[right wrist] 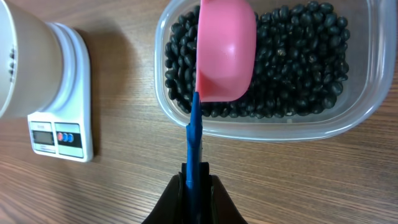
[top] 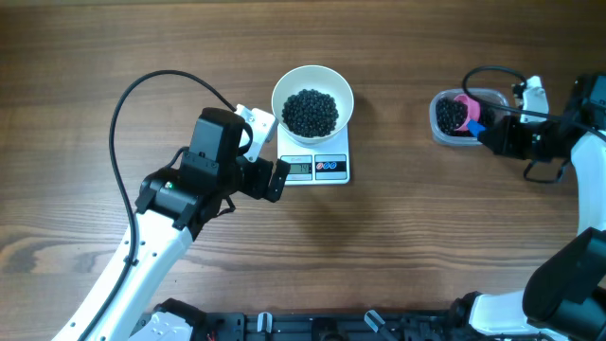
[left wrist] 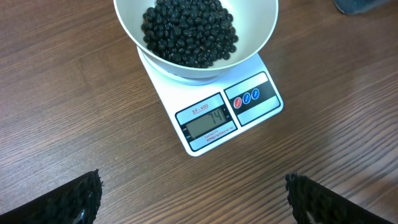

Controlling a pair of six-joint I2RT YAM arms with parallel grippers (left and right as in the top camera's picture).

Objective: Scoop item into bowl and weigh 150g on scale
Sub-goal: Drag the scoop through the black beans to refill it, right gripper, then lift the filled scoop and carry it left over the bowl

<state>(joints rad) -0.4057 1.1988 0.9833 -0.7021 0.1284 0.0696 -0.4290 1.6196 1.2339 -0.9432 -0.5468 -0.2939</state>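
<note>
The white bowl (top: 312,83) stands on the scale (top: 327,169) and holds a heap of black beans (top: 311,112). In the left wrist view the bowl (left wrist: 261,25) and its beans (left wrist: 189,31) sit above the scale's lit display (left wrist: 208,121). My left gripper (top: 268,152) (left wrist: 196,199) is open, empty, just left of and in front of the scale. My right gripper (right wrist: 196,183) (top: 488,133) is shut on the blue handle (right wrist: 194,134) of a pink scoop (right wrist: 225,50) (top: 466,106). The scoop is tilted on its side over more beans (right wrist: 298,56).
The beans on the right lie in a clear plastic tub (right wrist: 348,121) (top: 437,128), far right of the scale. A black cable (top: 128,95) loops over the table behind the left arm. The right arm's base (top: 559,284) stands at the bottom edge, right of centre.
</note>
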